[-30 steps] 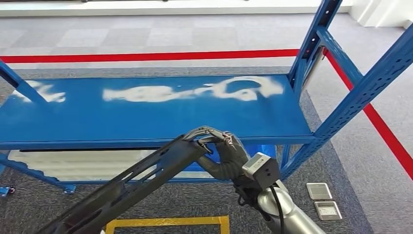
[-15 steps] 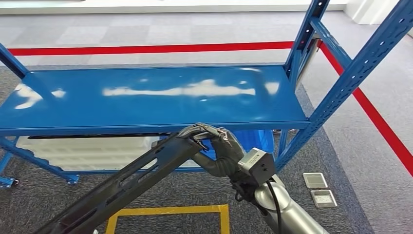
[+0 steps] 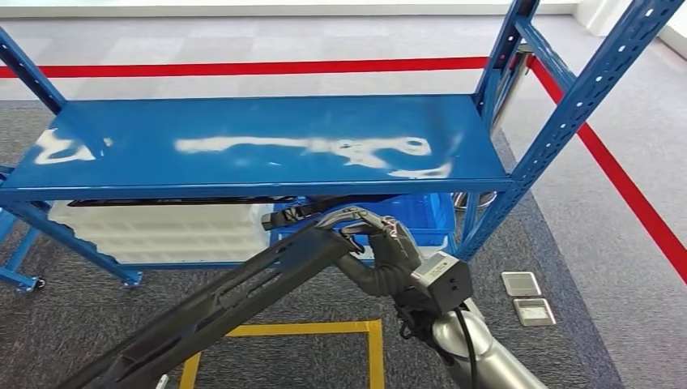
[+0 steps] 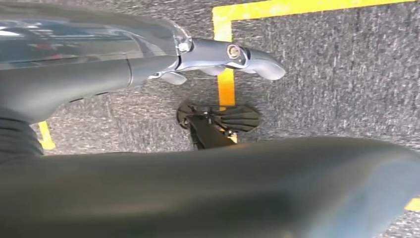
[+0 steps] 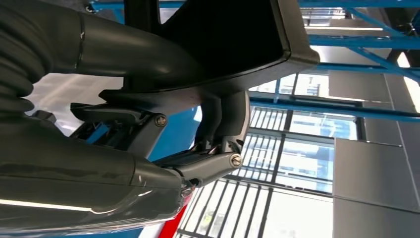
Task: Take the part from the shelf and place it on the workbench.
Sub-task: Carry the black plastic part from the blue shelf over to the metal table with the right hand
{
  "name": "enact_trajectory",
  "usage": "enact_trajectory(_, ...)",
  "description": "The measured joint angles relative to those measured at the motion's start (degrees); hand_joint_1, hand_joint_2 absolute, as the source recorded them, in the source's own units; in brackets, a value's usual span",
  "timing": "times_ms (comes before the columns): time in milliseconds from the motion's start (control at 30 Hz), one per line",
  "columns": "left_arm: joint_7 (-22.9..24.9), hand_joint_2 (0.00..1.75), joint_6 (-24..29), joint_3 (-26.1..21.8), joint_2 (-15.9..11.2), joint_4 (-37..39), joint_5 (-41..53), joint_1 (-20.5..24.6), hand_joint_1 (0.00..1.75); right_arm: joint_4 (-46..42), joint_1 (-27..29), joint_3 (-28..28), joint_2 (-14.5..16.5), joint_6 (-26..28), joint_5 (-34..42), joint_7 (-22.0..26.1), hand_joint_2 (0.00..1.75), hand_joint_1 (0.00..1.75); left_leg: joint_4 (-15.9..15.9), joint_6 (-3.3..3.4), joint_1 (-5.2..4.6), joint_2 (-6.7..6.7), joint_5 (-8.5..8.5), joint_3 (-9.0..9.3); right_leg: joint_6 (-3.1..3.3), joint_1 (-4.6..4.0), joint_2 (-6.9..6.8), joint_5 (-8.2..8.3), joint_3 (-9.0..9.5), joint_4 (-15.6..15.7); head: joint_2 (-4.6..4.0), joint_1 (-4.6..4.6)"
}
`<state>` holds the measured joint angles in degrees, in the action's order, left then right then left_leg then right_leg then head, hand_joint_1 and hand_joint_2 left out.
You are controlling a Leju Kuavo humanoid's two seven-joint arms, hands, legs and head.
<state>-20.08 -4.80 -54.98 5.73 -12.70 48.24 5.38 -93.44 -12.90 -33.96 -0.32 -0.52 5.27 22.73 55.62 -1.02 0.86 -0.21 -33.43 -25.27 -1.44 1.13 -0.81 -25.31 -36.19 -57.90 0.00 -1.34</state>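
Head view has the right hand [image 3: 381,247] with its fingers wrapped over the upper end of the part [image 3: 235,304], a long dark perforated bar running down toward the picture's lower left corner, held in the air in front of the blue shelf [image 3: 259,150]. Left wrist view shows the left hand [image 4: 218,59] open and empty above the carpet. Below the shelf's front edge lie white ribbed trays [image 3: 154,231] and a blue bin [image 3: 421,215]. Grey carpet [image 3: 583,243] carries red tape [image 3: 624,186] and a yellow square outline [image 3: 324,328]. Compared with half a second ago, the whole picture has shifted, so the camera moved; the grasp is unchanged.
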Motion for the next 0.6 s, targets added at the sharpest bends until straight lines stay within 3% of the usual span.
enact_trajectory(67, 0.1, 1.75, 0.0, 0.0, 0.0, 0.0, 0.0, 0.2, 0.0, -0.5, 0.3, 0.2, -0.3, 0.0, 0.0, 0.0, 1.75, 1.75, 0.0, 1.13, -0.06, 0.28, 0.78, -0.92, -0.66, 0.22, 0.1, -0.53, -0.55, -0.4, 0.0, 0.03)
enact_trajectory(100, 0.1, 1.75, 0.0, 0.0, 0.0, 0.0, 0.0, 0.2, 0.0, -0.6, 0.5, 0.3, -0.5, 0.0, 0.0, 0.0, 1.75, 1.75, 0.0, 1.74, -0.07, 0.44, 1.41, -1.57, -0.79, 0.27, 0.17, -2.35, -1.14, -1.8, 0.0, 0.03)
enact_trajectory(133, 0.1, 1.75, 0.0, 0.0, 0.0, 0.0, 0.0, 0.3, 0.0, -0.8, 0.6, 0.3, -0.6, -0.1, 0.1, 0.0, 1.75, 1.75, 0.0, 2.24, -0.1, 0.6, 2.06, -2.3, -0.82, 0.32, 0.22, -4.97, -1.97, -4.1, 0.0, 0.04)
enact_trajectory(200, 0.1, 1.75, 0.0, 0.0, 0.0, 0.0, -0.1, 0.3, 0.0, -0.9, 0.8, 0.4, -0.8, -0.2, 0.1, -0.1, 1.75, 1.75, 0.2, 2.76, -0.46, 0.75, 3.33, -4.06, -0.84, 0.21, 0.32, -10.37, -3.93, -11.7, 0.0, 0.05)
enact_trajectory(233, 0.0, 1.75, -0.1, 0.0, 0.0, 0.0, -0.1, 0.2, 0.0, -0.9, 0.8, 0.5, -0.9, -0.2, 0.2, -0.2, 1.75, 1.75, 0.4, 2.89, -0.65, 0.81, 3.91, -4.96, -0.86, 0.13, 0.37, -11.48, -4.35, -15.0, 0.0, 0.05)
enact_trajectory(267, -0.1, 1.75, -0.1, 0.0, 0.0, 0.0, -0.2, 0.2, 0.0, -0.9, 0.9, 0.5, -1.0, -0.3, 0.2, -0.3, 1.75, 1.75, 0.6, 2.95, -0.82, 0.87, 4.44, -5.9, -0.83, 0.02, 0.42, -11.43, -4.01, -16.8, 0.0, 0.05)
enact_trajectory(300, -0.1, 1.75, -0.2, 0.0, 0.0, 0.0, -0.2, 0.2, 0.0, -0.9, 0.9, 0.5, -1.0, -0.4, 0.2, -0.3, 1.75, 1.75, 0.9, 2.96, -0.96, 0.9, 4.88, -6.77, -0.71, -0.09, 0.45, -10.25, -2.6, -16.4, 0.0, 0.05)
enact_trajectory(333, -0.2, 1.75, -0.2, 0.0, 0.0, 0.0, -0.2, 0.1, 0.0, -0.9, 0.9, 0.5, -1.1, -0.4, 0.2, -0.4, 1.75, 1.75, 1.3, 2.92, -1.06, 0.91, 5.23, -7.57, -0.47, -0.24, 0.48, -8.77, -0.2, -13.8, 0.0, 0.05)
enact_trajectory(367, -0.3, 1.75, -0.3, 0.0, 0.1, 0.0, -0.2, 0.1, 0.0, -1.0, 0.9, 0.5, -1.1, -0.5, 0.2, -0.4, 1.75, 1.75, 1.7, 2.85, -1.11, 0.91, 5.51, -8.25, -0.08, -0.42, 0.51, -7.78, 2.92, -9.8, 0.0, 0.05)
enact_trajectory(433, -0.4, 1.75, -0.5, 0.0, 0.1, 0.0, -0.2, 0.0, 0.0, -1.2, 0.8, 0.6, -1.0, -0.6, 0.3, -0.4, 1.75, 1.75, 2.5, 2.5, -1.29, 0.89, 6.0, -9.22, 0.65, -0.83, 0.55, -7.6, 8.21, -2.0, 0.0, 0.05)
enact_trajectory(467, -0.4, 1.75, -0.4, 0.0, 0.2, 0.0, -0.2, -0.2, 0.0, -1.3, 0.8, 0.6, -1.0, -0.7, 0.4, -0.4, 1.75, 1.75, 2.7, 2.23, -1.3, 0.89, 6.31, -9.52, 0.89, -1.01, 0.57, -7.95, 9.45, 0.1, 0.0, 0.05)
enact_trajectory(533, -0.4, 1.75, -0.3, 0.0, 0.2, 0.0, -0.2, -0.4, 0.0, -1.3, 0.7, 0.6, -1.0, -1.1, 0.6, -0.4, 1.75, 1.75, 2.9, 1.6, -1.29, 0.91, 7.01, -10.06, 1.22, -1.05, 0.55, -7.93, 9.4, 1.1, 0.0, 0.04)
enact_trajectory(600, -0.4, 1.75, -0.2, 0.0, 0.1, 0.0, -0.2, -0.8, 0.0, -1.3, 0.6, 0.6, -1.0, -1.6, 0.8, -0.5, 1.75, 1.75, 4.0, 0.85, -1.2, 0.8, 5.5, -10.83, 2.0, -0.72, 0.32, -7.23, 8.52, 1.3, 0.0, 0.04)
